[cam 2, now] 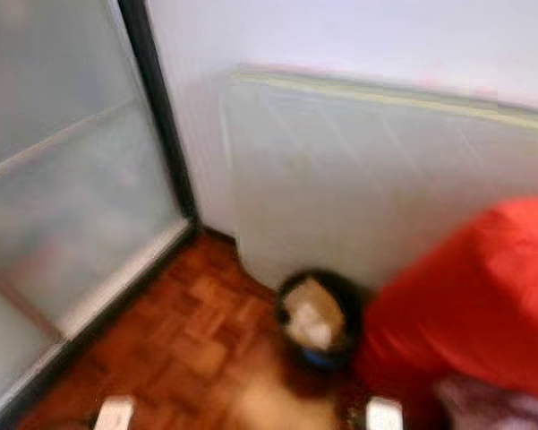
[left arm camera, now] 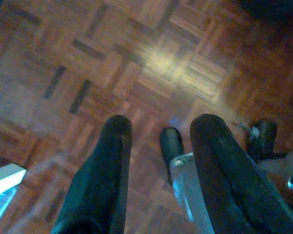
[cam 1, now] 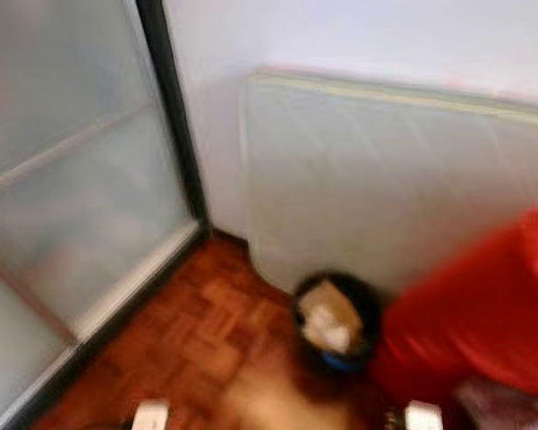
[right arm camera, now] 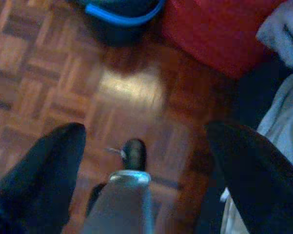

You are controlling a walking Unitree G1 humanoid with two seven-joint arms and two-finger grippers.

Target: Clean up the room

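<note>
On my left stands a frosted glass door point(cam 1: 63, 179). My left end effector point(left arm camera: 158, 146) hangs narrowly parted over parquet floor point(cam 1: 197, 340). By the wall, the black wastebasket point(cam 1: 336, 322) holds crumpled paper; it looks light and rigid, so I'd grip its rim. The right end effector point(right arm camera: 146, 146) gapes wide near red fabric point(cam 1: 483, 331).

Two long black fingers point(right arm camera: 44, 165) spread wide apart, nothing between but brown parquet wood floor point(right arm camera: 53, 68). Beyond the tips, dark bin with blue rim point(right arm camera: 122, 14) beside red fabric mass point(right arm camera: 214, 34); grey cloth point(right arm camera: 283, 122) near one finger.
</note>
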